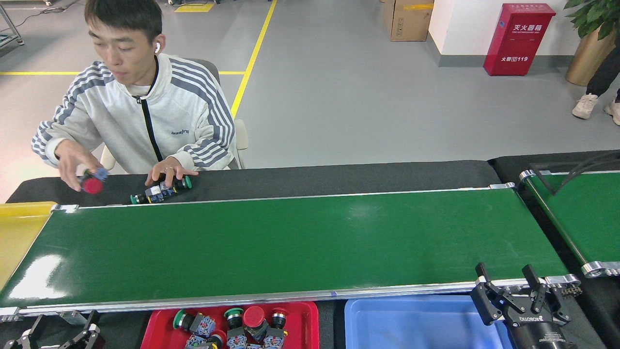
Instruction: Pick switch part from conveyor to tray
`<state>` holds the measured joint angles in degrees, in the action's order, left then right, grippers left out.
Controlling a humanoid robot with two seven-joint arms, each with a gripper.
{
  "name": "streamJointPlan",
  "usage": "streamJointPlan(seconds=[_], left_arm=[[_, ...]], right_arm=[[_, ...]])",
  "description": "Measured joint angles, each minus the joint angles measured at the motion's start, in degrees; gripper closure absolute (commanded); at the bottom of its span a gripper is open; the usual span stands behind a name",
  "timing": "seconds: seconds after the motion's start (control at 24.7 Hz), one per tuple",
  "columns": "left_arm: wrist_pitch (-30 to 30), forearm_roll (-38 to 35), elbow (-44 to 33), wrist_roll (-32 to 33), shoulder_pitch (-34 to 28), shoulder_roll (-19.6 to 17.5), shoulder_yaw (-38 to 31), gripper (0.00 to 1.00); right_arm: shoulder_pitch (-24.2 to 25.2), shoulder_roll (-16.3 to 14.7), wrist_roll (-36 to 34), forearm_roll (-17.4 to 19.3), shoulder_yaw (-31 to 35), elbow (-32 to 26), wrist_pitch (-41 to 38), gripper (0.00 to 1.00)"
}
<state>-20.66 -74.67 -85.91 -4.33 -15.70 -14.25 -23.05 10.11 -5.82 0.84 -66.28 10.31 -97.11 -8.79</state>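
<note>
Lying bare, the conveyor [290, 242] carries no parts. Switch parts [232, 325] are held in the tray [310, 320] at its near edge. Right gripper [508, 293] fingers are spread apart; left gripper [58, 334] fingers are too.

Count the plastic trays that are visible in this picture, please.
3: the red tray at the bottom centre, the blue tray beside it on the right, the yellow tray at the conveyor's left end.

Right gripper [511, 283]: black metal two-finger claw with linkage bars, small silver screws, white "ROBOTIQ" lettering on black body, mounted on round black wrist. Left gripper [58, 325]: black finger tips with silver-grey pads and screws, mostly cut off by bottom edge.
</note>
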Motion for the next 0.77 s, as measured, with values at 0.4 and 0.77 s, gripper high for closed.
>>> streamJointPlan(seconds=[0.4,0.77], left_arm=[[0.04,-0.01,-0.01,0.0,0.47,0.0,-0.04,0.0],[0.05,-0.02,-0.07,-0.01,1.85,0.0,-0.03,0.0]], right_arm=[[4.47,0.04,-0.86,0.0,0.13,-2.79,0.17,0.01],[6.46,0.04,-1.15,-0.45,2.62,-2.81,0.03,0.01]])
